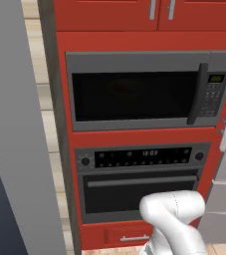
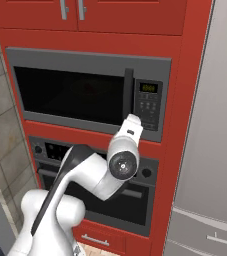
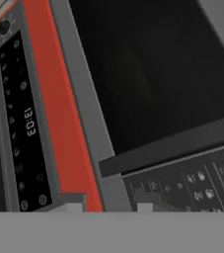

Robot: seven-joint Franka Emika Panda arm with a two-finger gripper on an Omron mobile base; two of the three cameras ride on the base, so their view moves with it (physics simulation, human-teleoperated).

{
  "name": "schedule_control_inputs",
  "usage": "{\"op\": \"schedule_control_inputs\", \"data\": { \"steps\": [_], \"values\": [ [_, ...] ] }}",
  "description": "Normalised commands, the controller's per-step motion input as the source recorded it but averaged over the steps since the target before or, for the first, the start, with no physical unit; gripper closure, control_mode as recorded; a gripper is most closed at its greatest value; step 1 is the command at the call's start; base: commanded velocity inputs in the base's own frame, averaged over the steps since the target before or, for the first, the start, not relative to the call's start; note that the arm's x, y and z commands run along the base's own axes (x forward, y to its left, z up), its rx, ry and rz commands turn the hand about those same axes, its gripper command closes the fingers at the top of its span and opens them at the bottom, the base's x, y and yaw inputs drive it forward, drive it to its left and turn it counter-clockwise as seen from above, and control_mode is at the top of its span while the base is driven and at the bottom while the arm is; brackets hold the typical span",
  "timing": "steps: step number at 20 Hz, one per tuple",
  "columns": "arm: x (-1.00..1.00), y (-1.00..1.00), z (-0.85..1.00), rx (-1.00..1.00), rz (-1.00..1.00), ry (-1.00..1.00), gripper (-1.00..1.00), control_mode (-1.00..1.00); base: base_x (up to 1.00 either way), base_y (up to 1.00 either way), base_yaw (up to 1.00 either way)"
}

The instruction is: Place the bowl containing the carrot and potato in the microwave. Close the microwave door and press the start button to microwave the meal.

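The grey microwave (image 1: 134,62) sits in the red cabinet wall with its door (image 2: 70,95) shut flat. Its dark bar handle (image 2: 128,95) stands beside the keypad (image 2: 147,107) under a green display (image 2: 148,88). My gripper (image 2: 133,122) reaches up in front of the microwave's lower right corner, just below the handle and keypad. The hand view is rolled and close on the dark window (image 3: 153,74), the handle (image 3: 172,148) and keypad buttons (image 3: 197,190). My fingertips barely show, so their gap is unclear. The bowl, carrot and potato are hidden; the window is too dark to see through.
An oven with a horizontal bar handle (image 1: 142,182) and a lit control panel (image 1: 142,155) sits right under the microwave. Red cupboard doors (image 1: 159,12) hang above and a drawer (image 2: 95,240) sits below. Tall grey panels flank the column on the left (image 1: 10,124) and right (image 2: 210,125).
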Motion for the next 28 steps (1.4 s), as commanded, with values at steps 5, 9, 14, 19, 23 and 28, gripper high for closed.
{"op": "schedule_control_inputs", "data": {
  "steps": [5,9,14,19,23,28],
  "values": [
    [0.04,-0.30,0.00,0.08,0.00,0.00,1.00,-1.00,0.00,0.00,0.00],
    [0.26,-0.31,0.00,0.04,0.00,0.00,1.00,-1.00,0.00,0.00,0.00],
    [0.23,-0.20,0.00,0.03,0.00,0.00,1.00,-1.00,0.00,0.00,0.00],
    [0.18,-0.02,0.00,0.05,0.00,-0.02,1.00,-1.00,0.00,0.00,0.00],
    [0.13,0.00,0.00,0.00,0.00,-0.01,1.00,-1.00,0.00,0.00,0.00],
    [0.17,0.00,0.00,0.01,0.00,0.00,1.00,-1.00,0.00,0.00,0.00]
  ]
}}
